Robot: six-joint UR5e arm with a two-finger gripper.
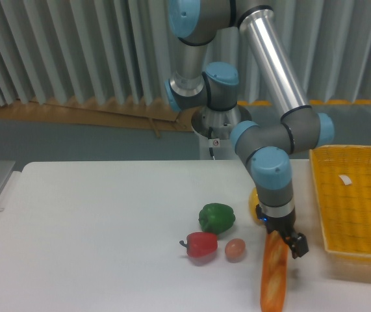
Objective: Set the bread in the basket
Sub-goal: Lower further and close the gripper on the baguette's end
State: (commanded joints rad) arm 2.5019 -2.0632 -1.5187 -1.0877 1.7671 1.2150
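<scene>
**Worktop stock and arm position: baguette not yet in the basket**

- Baguette (273, 276): long, glossy, orange-golden loaf lying flat on the white worktop (94, 234), running from near the front edge back toward the arm. Its far end is hidden under the tool. Wholly outside the basket.
- Basket (319, 195): shallow yellow woven tray with a raised rim, along the right edge of the worktop. A small white tag (345, 180) lies inside; no food is in it. Well apart from the loaf's middle, near to its right.
- End effector (290, 242): black, two-fingered, pointing down at the far end of the baguette, still some way above it. The fingers are spread, not pressed onto the loaf.
- Green bell pepper (216, 217), red bell pepper (202, 244), small brown egg (235, 248): grouped left of the baguette, the egg nearest to it. Not part of the job.
- A small yellow item shows behind the wrist; too hidden to name.

Step in hand, as judged: the grasp approach at the loaf's far end. Next move calls for a firm pinch across the slim body, a lift high enough to clear the rim, and a carry rightward. Held near one end, the long loaf may droop or swing, and could knock the egg.
</scene>
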